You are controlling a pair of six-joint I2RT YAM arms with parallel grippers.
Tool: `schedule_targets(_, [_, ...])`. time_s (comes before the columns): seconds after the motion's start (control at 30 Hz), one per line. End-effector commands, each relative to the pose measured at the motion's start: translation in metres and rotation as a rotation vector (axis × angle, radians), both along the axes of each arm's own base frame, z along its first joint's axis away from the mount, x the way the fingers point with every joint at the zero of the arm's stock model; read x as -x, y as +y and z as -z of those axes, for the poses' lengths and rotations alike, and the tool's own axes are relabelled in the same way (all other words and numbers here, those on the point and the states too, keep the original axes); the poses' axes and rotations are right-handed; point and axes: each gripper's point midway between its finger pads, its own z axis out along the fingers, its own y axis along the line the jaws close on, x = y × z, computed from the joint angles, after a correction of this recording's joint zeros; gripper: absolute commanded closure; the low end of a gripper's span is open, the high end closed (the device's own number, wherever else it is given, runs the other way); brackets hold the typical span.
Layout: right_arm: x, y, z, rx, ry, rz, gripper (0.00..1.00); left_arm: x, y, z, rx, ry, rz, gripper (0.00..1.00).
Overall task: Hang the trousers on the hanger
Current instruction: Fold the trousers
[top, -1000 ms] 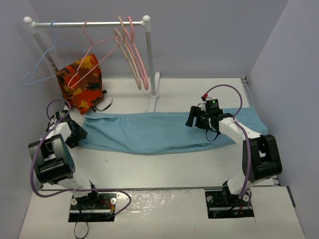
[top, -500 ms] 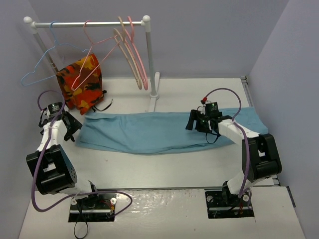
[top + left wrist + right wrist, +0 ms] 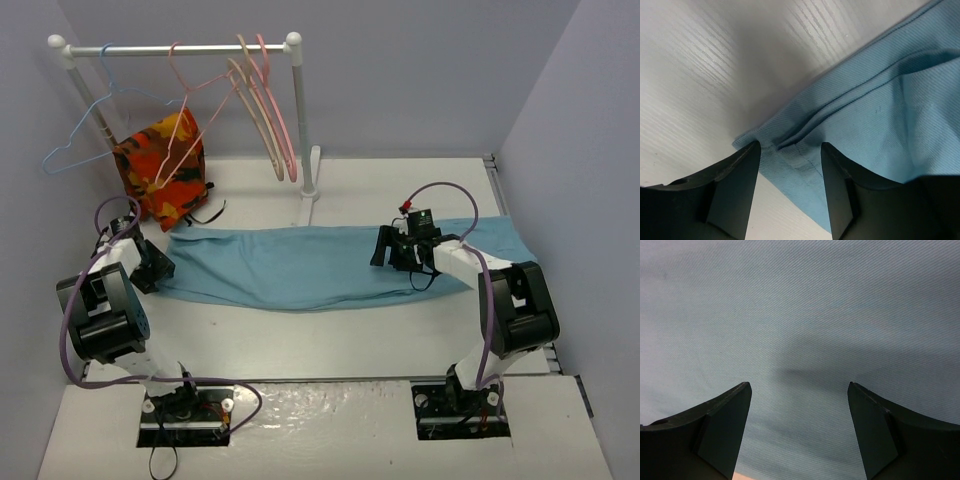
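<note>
The light blue trousers (image 3: 300,262) lie flat and long across the table. My left gripper (image 3: 150,268) is at their left end. In the left wrist view it (image 3: 790,150) is open, its fingers straddling a bunched corner of the trousers (image 3: 890,100) on the white table (image 3: 690,75). My right gripper (image 3: 385,248) is low over the right half of the trousers. In the right wrist view it (image 3: 799,387) is wide open, with only flat blue fabric (image 3: 800,300) below. The salmon-pink wire hanger (image 3: 184,95) hangs on the rail at the back left, far from both grippers.
A white rack has a rail (image 3: 130,47) and a post (image 3: 300,130) with its foot just behind the trousers. A blue wire hanger (image 3: 85,140), and thicker pink and beige hangers (image 3: 270,110) hang there, and an orange patterned bag rests on the table below. Grey walls close both sides.
My left gripper swung out to the left away from the trousers, then came back to their left corner. My right gripper slid slightly left and lower over the cloth.
</note>
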Motion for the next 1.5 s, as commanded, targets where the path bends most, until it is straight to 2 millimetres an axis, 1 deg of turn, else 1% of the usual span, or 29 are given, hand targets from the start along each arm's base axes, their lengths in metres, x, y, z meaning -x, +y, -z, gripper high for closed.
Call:
schedule_targets(0.0, [0.001,0.008,0.011,-0.015,0.008,-0.015,0.25,-0.02,0.004,-0.008,-0.018,-0.059,0.018,0.53])
schedule_targets(0.17, [0.003,0.01,0.016,-0.01,0.02,-0.019,0.25,-0.022,0.003,-0.008,-0.018,-0.071,0.02,0.56])
schedule_targets(0.27, [0.003,0.009,0.018,-0.006,0.024,-0.017,0.25,-0.021,0.001,-0.013,-0.018,-0.074,0.022,0.57])
schedule_targets(0.37, [0.002,0.01,0.017,-0.008,0.023,-0.021,0.25,-0.018,0.001,-0.017,-0.025,-0.076,0.022,0.61])
schedule_targets(0.57, [-0.001,0.012,0.015,-0.013,0.017,-0.022,0.25,-0.019,0.001,-0.022,-0.03,-0.08,0.031,0.64])
schedule_targets(0.97, [-0.002,0.013,0.014,-0.013,0.016,-0.021,0.25,-0.02,0.003,-0.038,-0.045,-0.09,0.036,0.61])
schedule_targets(1.03, [-0.003,0.013,0.014,-0.013,0.016,-0.021,0.25,-0.021,0.002,-0.037,-0.042,-0.09,0.039,0.59])
schedule_targets(1.23, [-0.003,0.014,0.013,-0.013,0.015,-0.023,0.25,-0.022,0.001,-0.028,-0.027,-0.078,0.039,0.59])
schedule_targets(1.3, [-0.002,0.013,0.015,-0.011,0.018,-0.022,0.25,-0.023,0.0,-0.027,-0.025,-0.079,0.039,0.62])
schedule_targets(1.47, [-0.002,0.013,0.015,-0.01,0.017,-0.021,0.25,-0.028,-0.003,-0.032,-0.036,-0.09,0.058,0.69])
